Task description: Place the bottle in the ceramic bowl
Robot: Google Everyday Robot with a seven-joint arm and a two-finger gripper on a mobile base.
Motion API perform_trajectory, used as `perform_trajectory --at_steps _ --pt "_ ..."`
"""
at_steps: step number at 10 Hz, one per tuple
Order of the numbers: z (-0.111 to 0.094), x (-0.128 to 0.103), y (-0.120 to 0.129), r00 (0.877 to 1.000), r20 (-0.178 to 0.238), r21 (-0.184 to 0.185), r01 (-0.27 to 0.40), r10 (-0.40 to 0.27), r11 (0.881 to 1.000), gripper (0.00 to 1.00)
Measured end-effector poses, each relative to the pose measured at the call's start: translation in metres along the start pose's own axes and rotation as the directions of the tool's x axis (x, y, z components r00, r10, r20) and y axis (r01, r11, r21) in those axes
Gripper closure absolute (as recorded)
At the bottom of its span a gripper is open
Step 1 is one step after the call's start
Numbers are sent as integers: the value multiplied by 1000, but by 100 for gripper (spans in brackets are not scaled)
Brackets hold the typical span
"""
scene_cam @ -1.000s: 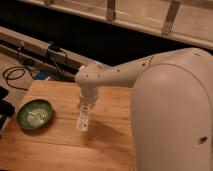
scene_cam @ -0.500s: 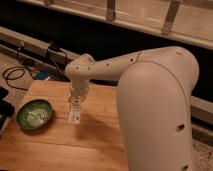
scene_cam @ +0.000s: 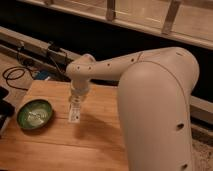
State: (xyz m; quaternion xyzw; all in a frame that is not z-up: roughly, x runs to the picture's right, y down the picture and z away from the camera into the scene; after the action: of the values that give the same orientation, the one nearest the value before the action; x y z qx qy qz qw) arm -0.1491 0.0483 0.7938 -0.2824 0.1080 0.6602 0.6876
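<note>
Pointing straight down from the white arm (scene_cam: pixel 116 64), the gripper (scene_cam: pixel 75 103) is clamped on the upper part of the bottle (scene_cam: pixel 74 113), which hangs upright beneath it. The bottle's base looks to be well above the wooden table (scene_cam: pixel 102 142). The ceramic bowl (scene_cam: pixel 48 111) sits near, to the camera's left of the bottle, empty, on the same tabletop close to its left edge.

The step in hand appears to be the carry across to the bowl. To do it well, the robot would want the bottle's base lifted above the bowl's rim before it travels sideways, since a low pass could knock the rim and push the bowl toward the table edge. Once the bottle is centred over the pale middle, it should be lowered until nearly resting and let go only then, because a slim upright bottle dropped from height would likely topple or bounce out.
</note>
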Motion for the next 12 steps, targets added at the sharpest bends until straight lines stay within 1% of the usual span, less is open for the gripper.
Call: perform_trajectory --at_steps 1,2,4,5,6,7,8,9,10,11,12 --pt "2 -11 10 999 7 -13 31 -31 999 100" --pt "4 -21 27 998 13 -25 68 -68 997 100" --pt "7 -39 60 991 26 -44 136 -135 990 100" --pt "8 -49 83 982 34 -60 189 -187 980 100" --pt "8 -55 101 972 42 -72 235 -232 969 100" --pt "7 -58 116 960 50 -84 278 -274 957 100" --pt "5 -59 133 945 58 -95 325 -321 941 100" --pt "4 -53 155 924 62 -113 382 -378 917 100" --pt "4 -47 169 909 64 -126 417 -412 900 100" --pt "5 -39 183 892 59 -145 451 -447 881 100" --pt "10 -30 197 875 48 -180 482 -482 857 100"
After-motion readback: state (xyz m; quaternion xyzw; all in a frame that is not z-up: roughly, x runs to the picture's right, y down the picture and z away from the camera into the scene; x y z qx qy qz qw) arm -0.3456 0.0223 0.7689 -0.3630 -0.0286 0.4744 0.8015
